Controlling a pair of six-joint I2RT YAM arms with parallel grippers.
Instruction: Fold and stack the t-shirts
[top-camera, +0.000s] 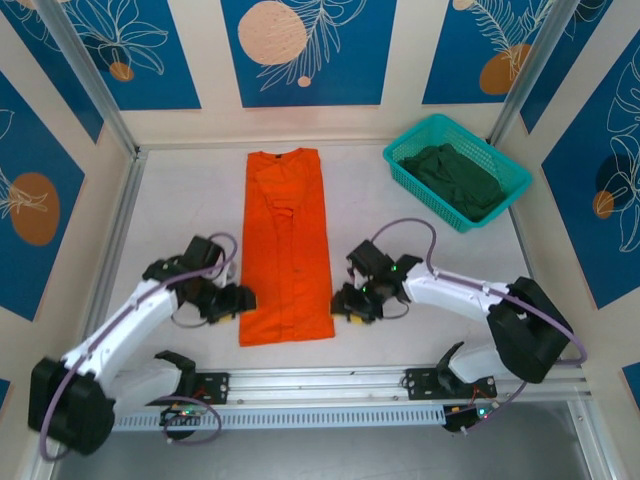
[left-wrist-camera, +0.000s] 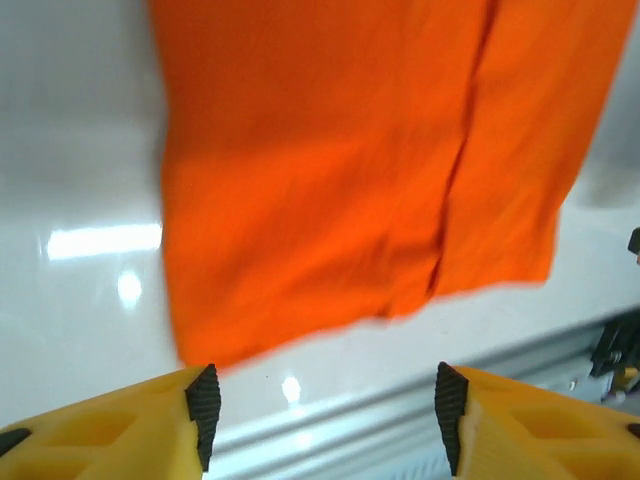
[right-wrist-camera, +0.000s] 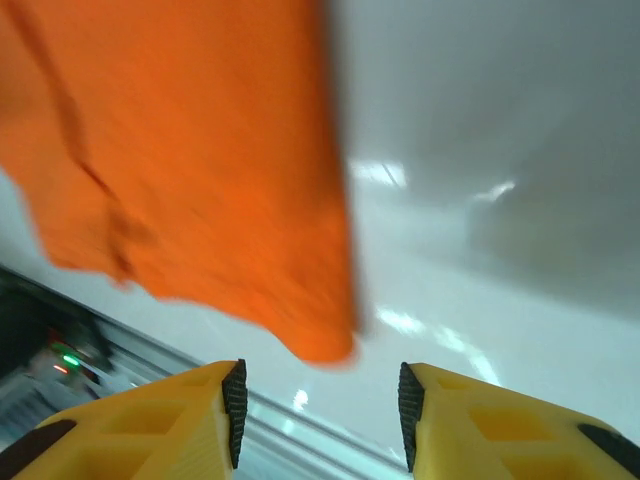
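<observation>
The orange t-shirt (top-camera: 287, 245) lies flat on the white table as a long narrow strip, sleeves folded in, collar at the far end. My left gripper (top-camera: 240, 300) hovers at its near left corner, open, with nothing between the fingers; the hem (left-wrist-camera: 350, 200) lies just ahead of its pads. At the near right corner my right gripper (top-camera: 345, 305) is open too, the shirt's corner (right-wrist-camera: 320, 345) just ahead of its jaws. The dark green t-shirt (top-camera: 455, 178) is bunched inside the teal basket (top-camera: 405, 165).
The basket stands at the back right of the table. A metal rail (top-camera: 330, 385) runs along the near edge by the arm bases. Bare white table (top-camera: 185, 200) lies to the left of the orange shirt, and more between it and the basket.
</observation>
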